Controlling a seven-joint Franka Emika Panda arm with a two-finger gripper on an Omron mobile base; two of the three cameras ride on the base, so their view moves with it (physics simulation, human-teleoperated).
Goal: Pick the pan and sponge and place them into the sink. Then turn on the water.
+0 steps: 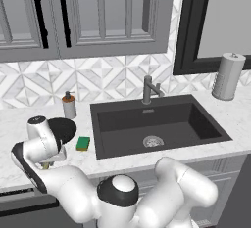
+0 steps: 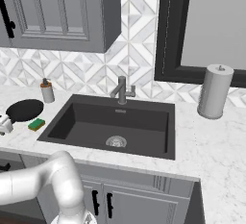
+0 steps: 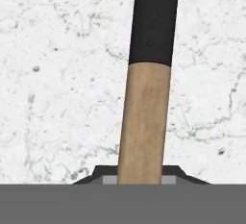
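— Where's the pan [image 2: 25,109]?
— Flat on the marble left of the sink [image 1: 215,129], black, its wooden handle [image 3: 143,122] pointing toward the near edge.
— And the sponge [image 1: 83,143]?
— Green over yellow, lying between pan and basin. The basin's dark, drain bare.

sink [image 1: 105,124] basin open, faucet [image 1: 148,90] at back, sponge [image 1: 83,143] beside rim
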